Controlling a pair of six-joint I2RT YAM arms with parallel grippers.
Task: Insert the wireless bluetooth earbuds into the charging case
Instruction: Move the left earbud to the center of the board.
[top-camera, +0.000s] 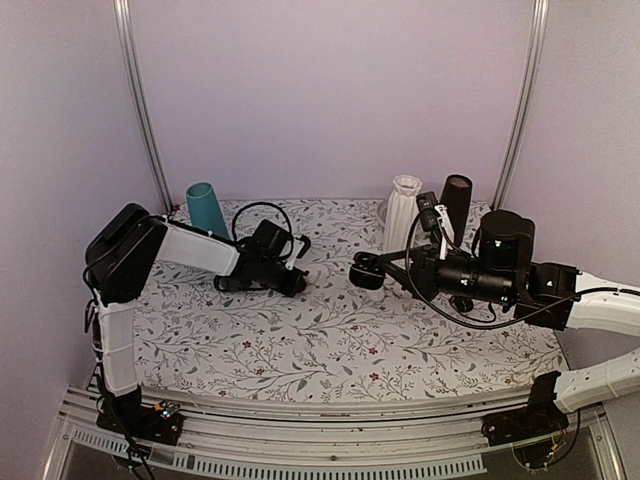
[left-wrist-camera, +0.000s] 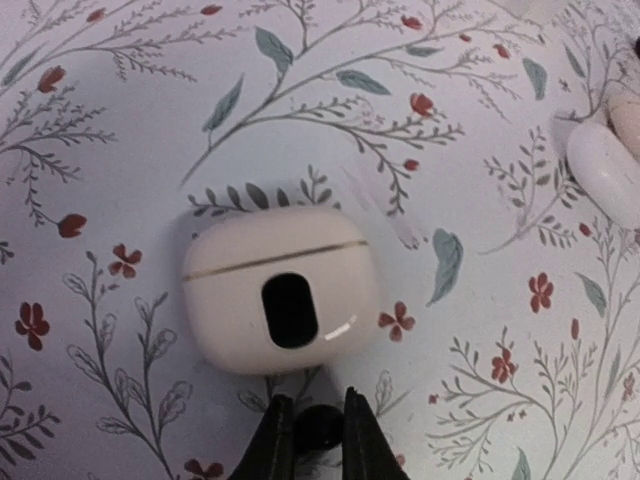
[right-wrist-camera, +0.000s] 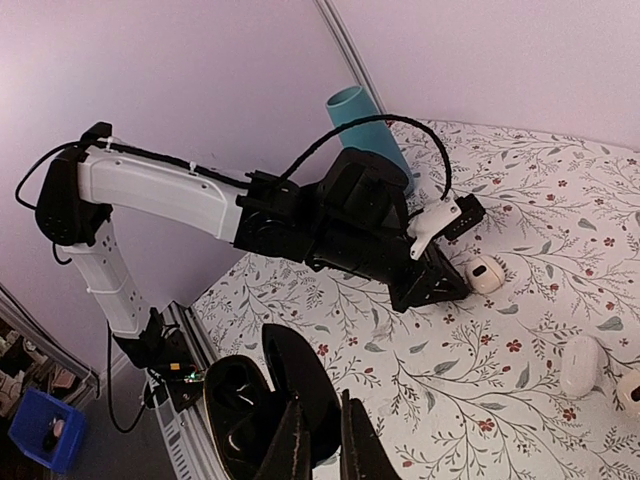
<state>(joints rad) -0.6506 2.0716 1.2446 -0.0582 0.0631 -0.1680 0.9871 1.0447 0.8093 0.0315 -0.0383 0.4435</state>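
From above, the left arm reaches over the flowered cloth and its tip hides what it takes. The left wrist camera shows it: the left gripper is clenched on a small black earbud, low over the cloth and just in front of a closed white case with a dark oval window. A second white piece lies apart, at the right edge of that view.

The charging case is in the right gripper, whose fingers are pressed together on its edge. The right wrist camera shows that its lid stands open, which the top view does not let me see. In the top view the case sits at the tip of the right arm, near the middle of the table and close to the left gripper.

At the back stand a teal cup, a white vase and a black cylinder.
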